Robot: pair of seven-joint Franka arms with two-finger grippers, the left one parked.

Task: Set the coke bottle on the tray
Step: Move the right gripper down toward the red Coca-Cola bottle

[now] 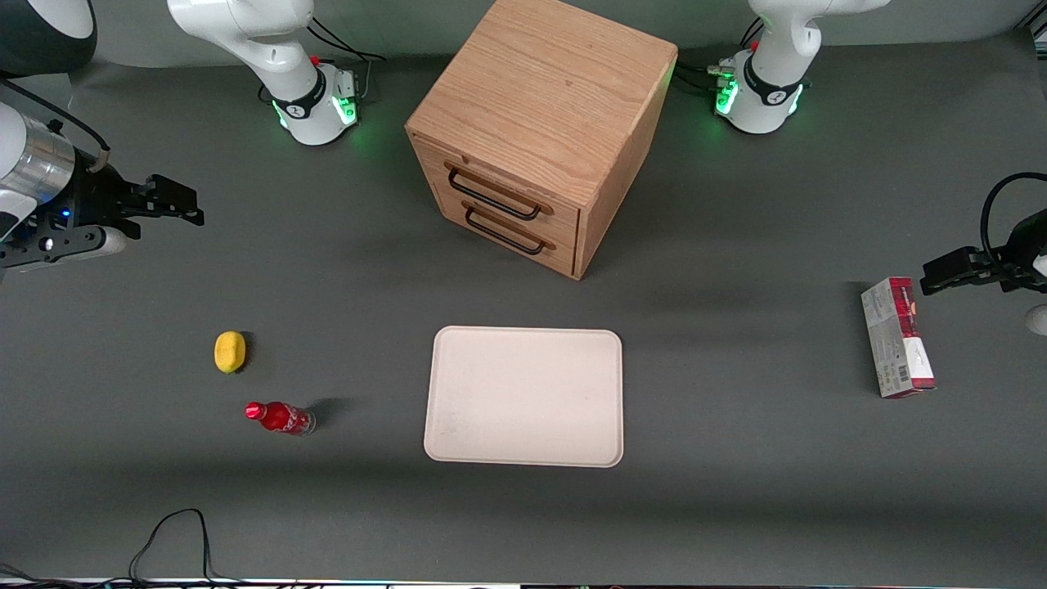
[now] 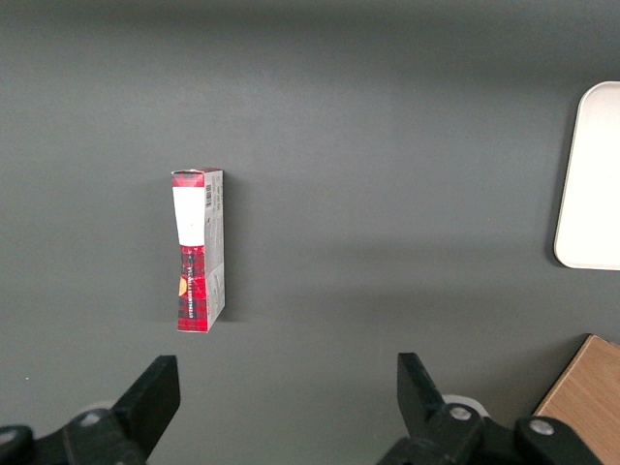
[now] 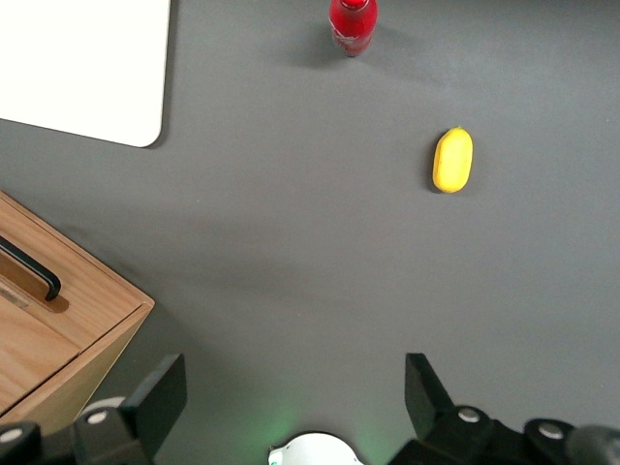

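Red coke bottle (image 1: 280,418) standing on bare grey tabletop, not yet on cream tray (image 1: 523,397).

Nothing gripped so far: right gripper (image 1: 168,200) high above the table toward the working arm's end, jaws spread wide and empty, well apart from the bottle. Bottle upright, nearer the front camera than the yellow lemon-like object (image 1: 230,352), beside the tray but clear of its rim, on the working arm's side. By judgement, still the reach step, before any grasp. Next move: down and toward the front camera, over the lemon-like piece without nudging it, fingers (image 3: 433,392) either side of the bottle's body, then a close, a lift and a short sideways carry onto the tray.
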